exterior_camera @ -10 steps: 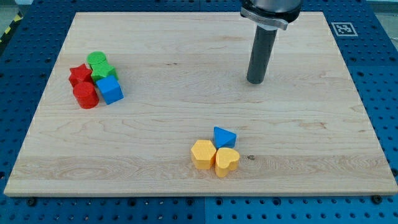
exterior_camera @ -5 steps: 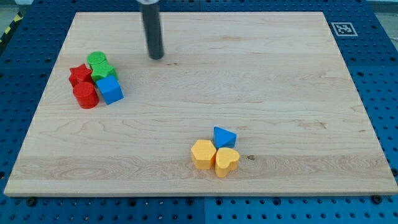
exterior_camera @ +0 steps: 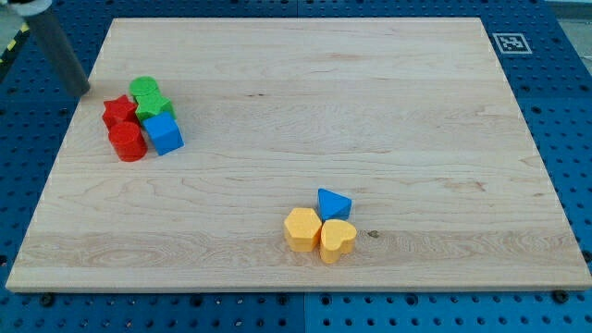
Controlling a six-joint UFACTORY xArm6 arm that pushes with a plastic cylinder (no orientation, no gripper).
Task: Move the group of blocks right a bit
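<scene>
A tight group of blocks lies at the board's left: a red star (exterior_camera: 117,111), a red cylinder (exterior_camera: 127,142), two green blocks (exterior_camera: 143,90) (exterior_camera: 155,108) and a blue cube (exterior_camera: 164,134). My tip (exterior_camera: 80,92) stands at the board's left edge, just left of and slightly above the red star, a short gap from it. A second group lies at the lower middle: a blue triangle (exterior_camera: 332,203), a yellow hexagon (exterior_camera: 302,228) and a yellow heart (exterior_camera: 338,240).
The wooden board (exterior_camera: 370,111) lies on a blue perforated table. A black-and-white marker (exterior_camera: 510,43) sits at the board's top right corner.
My tip has swept from the upper right of the board across to the far left edge, ending beside the left group. No block has moved.
</scene>
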